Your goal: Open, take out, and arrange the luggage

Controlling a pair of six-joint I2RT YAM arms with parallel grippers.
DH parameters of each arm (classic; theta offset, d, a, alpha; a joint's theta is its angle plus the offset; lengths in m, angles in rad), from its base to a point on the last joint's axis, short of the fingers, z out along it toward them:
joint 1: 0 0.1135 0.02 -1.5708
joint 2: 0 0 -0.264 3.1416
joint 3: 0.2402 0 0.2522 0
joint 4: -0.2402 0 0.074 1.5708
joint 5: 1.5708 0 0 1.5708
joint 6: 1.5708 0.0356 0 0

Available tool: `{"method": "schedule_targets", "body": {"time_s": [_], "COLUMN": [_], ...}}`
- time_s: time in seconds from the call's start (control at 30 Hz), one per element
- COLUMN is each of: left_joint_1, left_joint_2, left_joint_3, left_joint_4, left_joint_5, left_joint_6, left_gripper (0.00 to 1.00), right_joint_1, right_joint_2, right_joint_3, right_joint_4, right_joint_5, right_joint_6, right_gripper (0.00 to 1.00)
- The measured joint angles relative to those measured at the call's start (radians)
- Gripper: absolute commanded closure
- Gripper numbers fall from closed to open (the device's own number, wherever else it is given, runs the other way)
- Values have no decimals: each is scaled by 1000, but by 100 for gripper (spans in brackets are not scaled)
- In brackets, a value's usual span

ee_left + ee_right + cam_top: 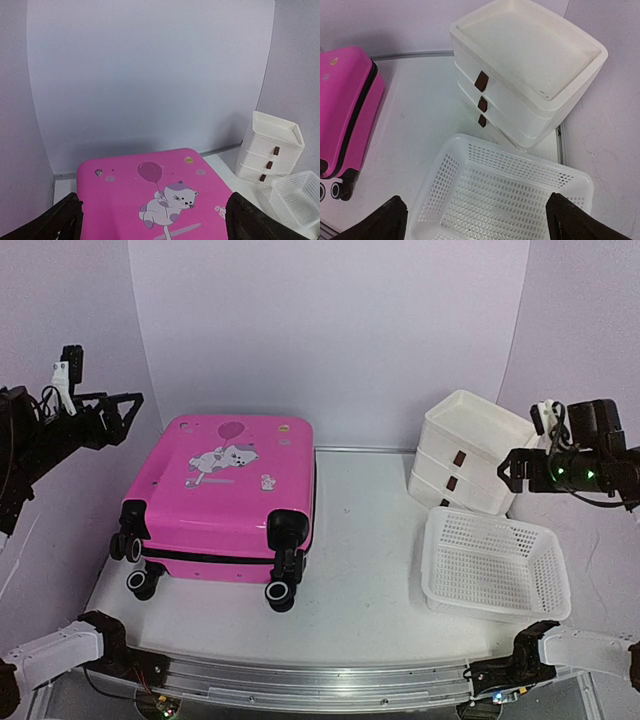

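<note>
Below the left pincer point(134, 412), well apart, lies the luggage point(235, 485).

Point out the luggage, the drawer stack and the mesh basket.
luggage point(230, 510): top external view, pink shell below the cat print.
drawer stack point(478, 420): top external view, recessed top.
mesh basket point(495, 562): top external view, perforated floor.

Top cam: fixed, high at the near edge, looks down and forward over the whole table point(370, 570). Left wrist cam: raised at far left, faces level across the luggage point(120, 200) lid toward the back wall point(150, 75), mid-range. Right wrist cam: steep down-look, close over the mesh basket point(520, 160) and drawer stack point(530, 65). All three views share luggage, drawer stack and basket.
</note>
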State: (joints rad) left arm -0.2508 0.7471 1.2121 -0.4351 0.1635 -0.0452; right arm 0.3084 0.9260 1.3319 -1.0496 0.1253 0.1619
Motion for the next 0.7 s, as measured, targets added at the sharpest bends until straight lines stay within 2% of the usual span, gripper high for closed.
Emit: {"method": "schedule_targets", "body": {"time_s": [0.2, 0.37, 0.53, 0.7], "left_joint_1": [68, 40, -129, -411], "left_joint_2": [-1, -14, -16, 14], "left_joint_3": [-88, -176, -280, -360], "left_joint_4": [-71, -112, -116, -114], "left_joint_5": [110, 171, 169, 66], "left_joint_6": [-128, -255, -397, -514], "left_gripper": [1, 0, 1, 1], "right_joint_1": [-22, -37, -47, -53], "right_joint_2": [7, 9, 4, 6], "right_joint_3": [-106, -189, -262, -301], "right_joint_4": [-56, -93, -99, -85], "right_joint_5": [-4, -24, -99, -219], "right_joint_6": [50, 106, 135, 161], "right_gripper": [2, 2, 2, 2]}}
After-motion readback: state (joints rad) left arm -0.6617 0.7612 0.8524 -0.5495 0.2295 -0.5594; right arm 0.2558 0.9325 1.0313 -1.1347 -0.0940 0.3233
